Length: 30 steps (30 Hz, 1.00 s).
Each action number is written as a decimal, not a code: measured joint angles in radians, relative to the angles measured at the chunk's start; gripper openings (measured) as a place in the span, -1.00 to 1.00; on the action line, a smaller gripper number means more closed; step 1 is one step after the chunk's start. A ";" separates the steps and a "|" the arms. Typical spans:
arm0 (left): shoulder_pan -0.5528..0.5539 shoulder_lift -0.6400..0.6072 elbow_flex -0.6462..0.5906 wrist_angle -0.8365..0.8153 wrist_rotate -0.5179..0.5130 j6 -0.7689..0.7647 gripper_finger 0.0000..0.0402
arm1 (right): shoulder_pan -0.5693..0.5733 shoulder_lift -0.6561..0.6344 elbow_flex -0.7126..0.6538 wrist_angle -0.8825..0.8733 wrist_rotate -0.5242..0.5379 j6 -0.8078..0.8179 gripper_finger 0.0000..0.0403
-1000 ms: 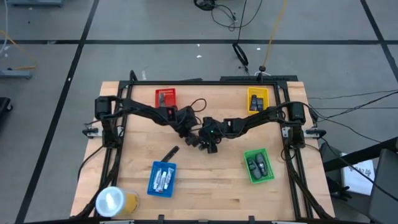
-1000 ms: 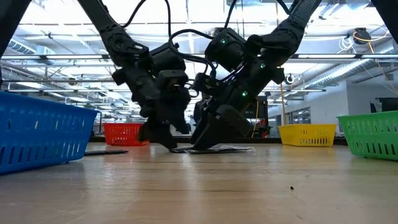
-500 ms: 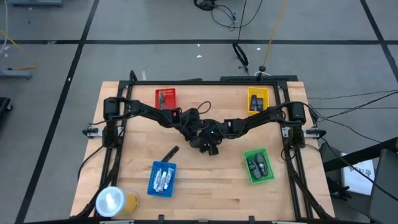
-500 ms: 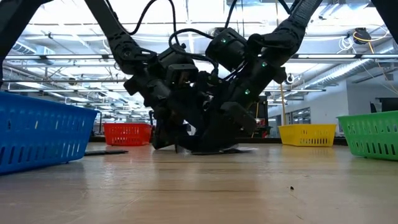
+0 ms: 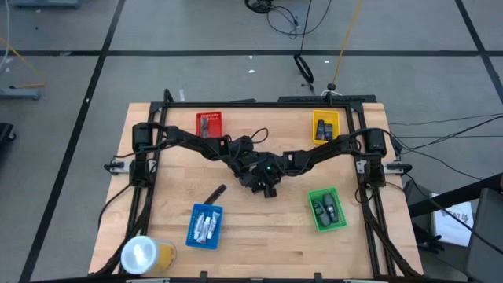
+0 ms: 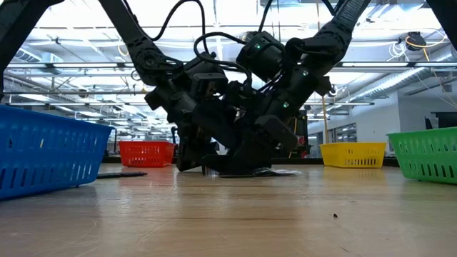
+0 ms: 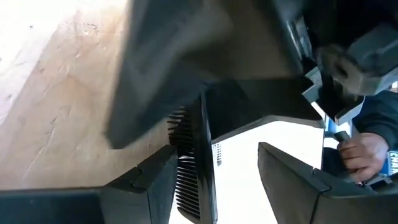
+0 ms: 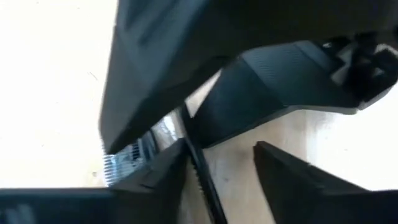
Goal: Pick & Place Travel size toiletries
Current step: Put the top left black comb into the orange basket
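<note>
Wooden table (image 5: 259, 228): at mid-board a slim dark comb (image 7: 186, 168) is tipped up on edge (light, stiff, likely hard to lift); best taken by its spine. Left gripper (image 5: 250, 174) and right gripper (image 5: 266, 182) straddle it, fingers parted, neither clamped.

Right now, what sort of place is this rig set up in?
Probably a lab or workshop hall: exposed ceiling beams and pipes in the low view, a grey taped floor with loose cables, and a wooden table holding coloured trays.

I can read no text, label, brand, number or sign on any surface in the views before me, except lettering beginning "CHA" by a person's hand in the left wrist view.
</note>
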<state>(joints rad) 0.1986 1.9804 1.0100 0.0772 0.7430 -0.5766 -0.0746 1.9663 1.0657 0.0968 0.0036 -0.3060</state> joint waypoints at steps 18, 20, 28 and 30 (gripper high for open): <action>0.060 -0.030 -0.002 -0.124 0.024 0.079 0.04 | 0.005 -0.038 -0.001 -0.014 -0.037 -0.001 -0.97; 0.066 -0.053 -0.004 -0.134 0.014 0.081 0.04 | 0.009 -0.057 -0.003 -0.024 -0.032 -0.001 -0.98; 0.066 -0.207 -0.002 -0.202 -0.029 0.190 0.04 | 0.023 -0.137 -0.003 -0.020 -0.034 0.003 -0.99; 0.065 -0.245 -0.001 -0.216 -0.062 0.198 0.04 | 0.027 -0.161 -0.002 -0.003 -0.034 0.006 -0.99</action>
<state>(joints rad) 0.2637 1.7351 1.0085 -0.1384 0.6810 -0.3782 -0.0480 1.8049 1.0633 0.0934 -0.0303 -0.3000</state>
